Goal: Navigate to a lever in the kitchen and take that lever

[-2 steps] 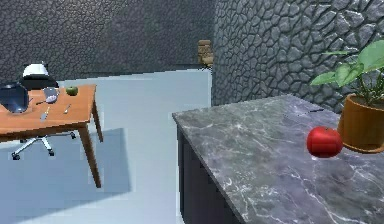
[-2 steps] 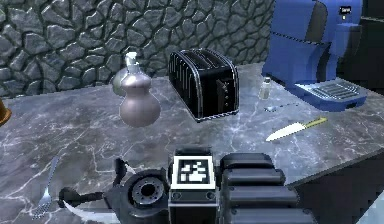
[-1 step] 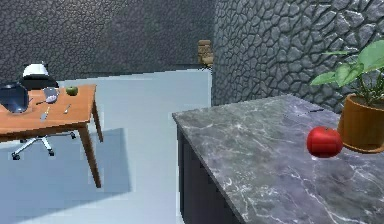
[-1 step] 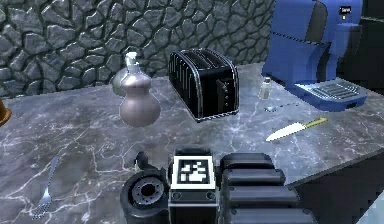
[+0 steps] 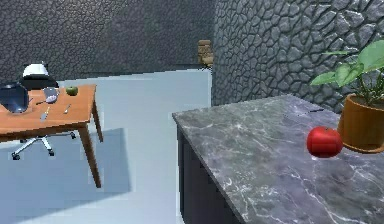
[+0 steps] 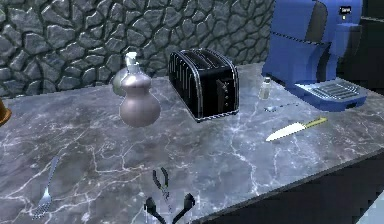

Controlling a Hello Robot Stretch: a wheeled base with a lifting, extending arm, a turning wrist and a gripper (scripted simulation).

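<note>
Here, jaws (dark fingers (image 6: 150, 207)) low against countertop (image 6: 260, 160)

Fork, knife on countertop (image 6: 235, 160) before toaster (image 6: 205, 85), soap bottle

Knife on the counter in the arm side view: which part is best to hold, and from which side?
The yellowish handle of the knife, probably from above: it lies flat on the counter, pale blade toward the view's left, and the blue coffee machine stands behind.
</note>
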